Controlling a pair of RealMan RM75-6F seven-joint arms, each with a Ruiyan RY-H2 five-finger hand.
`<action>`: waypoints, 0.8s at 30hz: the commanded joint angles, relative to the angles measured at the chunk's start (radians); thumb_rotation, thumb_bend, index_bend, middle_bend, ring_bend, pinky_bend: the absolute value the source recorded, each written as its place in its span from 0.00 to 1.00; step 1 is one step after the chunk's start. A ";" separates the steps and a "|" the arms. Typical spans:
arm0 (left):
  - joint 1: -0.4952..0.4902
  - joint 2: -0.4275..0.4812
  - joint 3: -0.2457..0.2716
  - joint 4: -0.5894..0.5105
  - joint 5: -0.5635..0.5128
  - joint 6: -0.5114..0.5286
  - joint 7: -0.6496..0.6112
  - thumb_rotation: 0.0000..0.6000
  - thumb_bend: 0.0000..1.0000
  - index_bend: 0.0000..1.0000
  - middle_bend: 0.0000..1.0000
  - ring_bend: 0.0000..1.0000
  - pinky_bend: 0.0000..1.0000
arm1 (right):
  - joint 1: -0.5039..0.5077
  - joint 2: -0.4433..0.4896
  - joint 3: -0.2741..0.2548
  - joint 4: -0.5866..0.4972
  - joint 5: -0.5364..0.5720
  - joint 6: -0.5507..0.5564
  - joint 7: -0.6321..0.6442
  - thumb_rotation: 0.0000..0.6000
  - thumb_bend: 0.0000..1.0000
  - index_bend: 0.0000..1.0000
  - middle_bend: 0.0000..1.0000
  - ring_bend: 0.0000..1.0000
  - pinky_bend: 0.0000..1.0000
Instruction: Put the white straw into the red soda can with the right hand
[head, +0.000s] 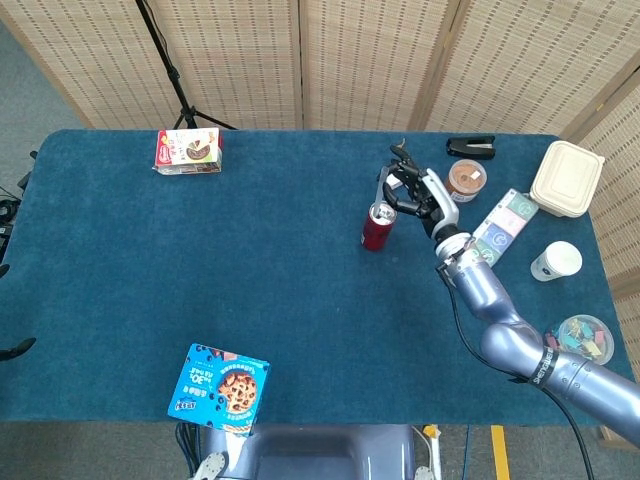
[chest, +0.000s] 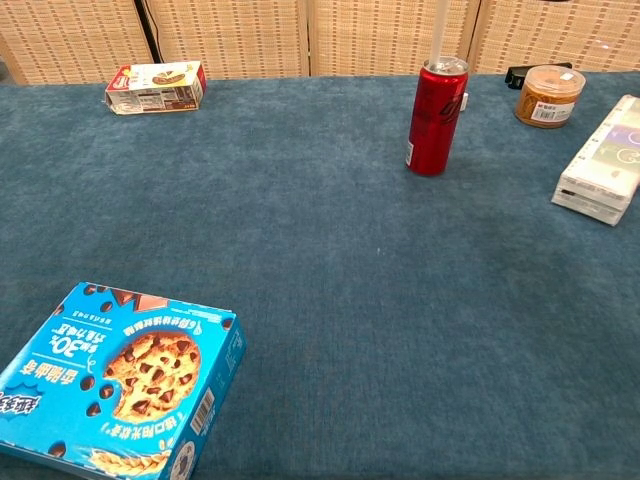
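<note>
The red soda can (head: 377, 229) stands upright right of the table's middle; the chest view shows the red soda can (chest: 436, 116) at the far centre-right. The white straw (head: 381, 188) stands nearly upright over the can's top. In the chest view the white straw (chest: 440, 30) comes down from the upper edge to the can's opening. My right hand (head: 412, 190) is just right of and above the can, its fingers closed around the straw's upper part. The chest view does not show this hand. My left hand's fingertips show at the left edge of the head view.
A cookie box (head: 220, 389) lies at the near left and a small snack box (head: 188, 151) at the far left. Right of the can are a brown jar (head: 467, 180), a flat pastel box (head: 504, 224), a black stapler (head: 472, 147), a takeaway container (head: 566, 178) and a white cup (head: 555, 261).
</note>
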 joint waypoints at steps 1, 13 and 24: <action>0.000 0.000 0.000 0.001 -0.001 0.000 -0.001 1.00 0.00 0.00 0.00 0.00 0.00 | 0.000 -0.001 0.000 0.002 0.001 0.001 0.000 1.00 0.57 0.54 0.00 0.00 0.00; -0.002 -0.001 0.000 0.000 0.001 -0.002 0.001 1.00 0.00 0.00 0.00 0.00 0.00 | -0.006 0.001 -0.001 0.012 -0.005 -0.003 0.008 1.00 0.57 0.54 0.00 0.00 0.00; -0.001 0.000 0.001 -0.002 -0.002 -0.004 0.001 1.00 0.00 0.00 0.00 0.00 0.00 | -0.008 -0.008 -0.006 0.018 -0.012 -0.006 0.013 1.00 0.58 0.54 0.00 0.00 0.00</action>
